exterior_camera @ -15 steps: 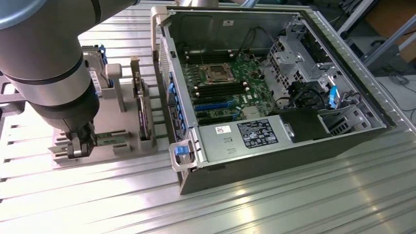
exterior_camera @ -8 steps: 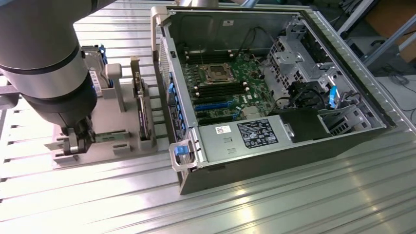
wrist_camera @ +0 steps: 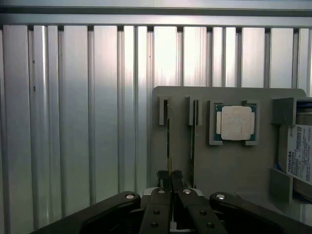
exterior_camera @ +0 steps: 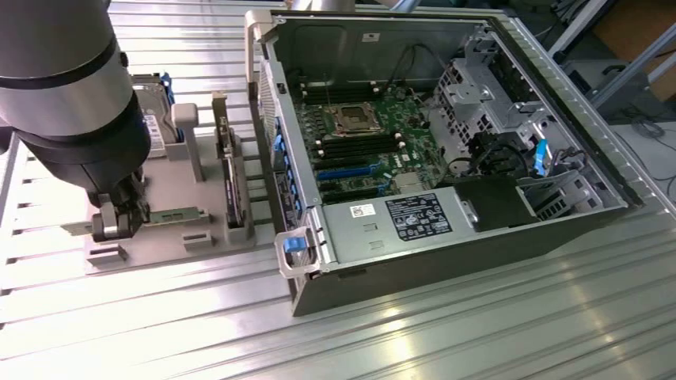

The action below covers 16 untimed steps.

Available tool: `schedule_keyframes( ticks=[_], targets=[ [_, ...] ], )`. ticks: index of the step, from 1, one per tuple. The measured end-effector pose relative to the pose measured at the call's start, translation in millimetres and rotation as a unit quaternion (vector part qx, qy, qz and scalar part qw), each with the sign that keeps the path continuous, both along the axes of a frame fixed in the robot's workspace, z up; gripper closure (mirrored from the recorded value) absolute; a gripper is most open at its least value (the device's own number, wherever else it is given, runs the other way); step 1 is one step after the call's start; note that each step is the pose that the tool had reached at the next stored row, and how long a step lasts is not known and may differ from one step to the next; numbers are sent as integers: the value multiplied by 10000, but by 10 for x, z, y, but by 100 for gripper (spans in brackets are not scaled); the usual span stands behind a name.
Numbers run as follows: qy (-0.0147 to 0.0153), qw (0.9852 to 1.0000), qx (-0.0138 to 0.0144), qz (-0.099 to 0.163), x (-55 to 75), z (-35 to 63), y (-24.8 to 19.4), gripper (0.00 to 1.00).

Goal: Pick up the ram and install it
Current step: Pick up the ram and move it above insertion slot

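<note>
The ram [wrist_camera: 168,141] is a thin green stick seen edge-on, lifted out of its slot in the grey holder tray [wrist_camera: 224,165]. My gripper [wrist_camera: 170,174] is shut on it near its middle, the two dark fingertips pinching it from both sides. In the exterior view the gripper [exterior_camera: 111,228] hangs low over the tray's near left corner, at the exterior view's left of the open computer case [exterior_camera: 444,237]. The motherboard [exterior_camera: 370,142] lies exposed inside the case, with dark memory slots beside the processor socket [exterior_camera: 349,119].
A second upright card [wrist_camera: 195,136] stands in the neighbouring slot, close beside the ram. A square silver CPU chip [wrist_camera: 236,123] and a hard drive [wrist_camera: 298,151] sit further along the tray. A taller card [exterior_camera: 233,178] stands on the tray, at its end next to the case. Ribbed aluminium table [exterior_camera: 444,340] all around.
</note>
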<state>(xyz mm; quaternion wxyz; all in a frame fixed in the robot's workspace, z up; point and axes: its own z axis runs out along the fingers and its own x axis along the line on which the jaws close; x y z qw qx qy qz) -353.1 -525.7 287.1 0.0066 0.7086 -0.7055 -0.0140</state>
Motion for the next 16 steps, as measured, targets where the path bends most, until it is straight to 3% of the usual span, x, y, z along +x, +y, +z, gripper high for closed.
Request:
schedule_keyframes(
  ticks=[16],
  targets=[
    [0, 10000, 0, 0, 0, 543, 0, 88]
  ],
)
